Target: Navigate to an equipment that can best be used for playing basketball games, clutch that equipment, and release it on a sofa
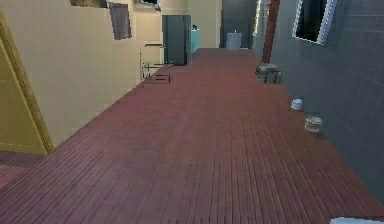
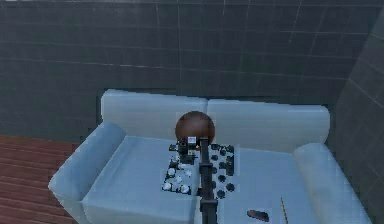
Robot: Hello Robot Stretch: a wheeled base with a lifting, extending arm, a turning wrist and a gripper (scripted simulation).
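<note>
The arm (image 2: 206, 195) is seen extended from the bottom edge, with the gripper (image 2: 199, 148) at its end; whether anything is held cannot be told.

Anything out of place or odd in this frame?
A brown ball shows before the backrest of the sofa, at the far end of the arm: an odd place for a ball. A small dark item lies loose on the seat. Nothing looks spilled or damaged.

A pale blue sofa (image 2: 130, 172) stands on the red-brown wood floor (image 2: 25, 155). A small dark thing (image 2: 258, 213) lies on its seat.
</note>
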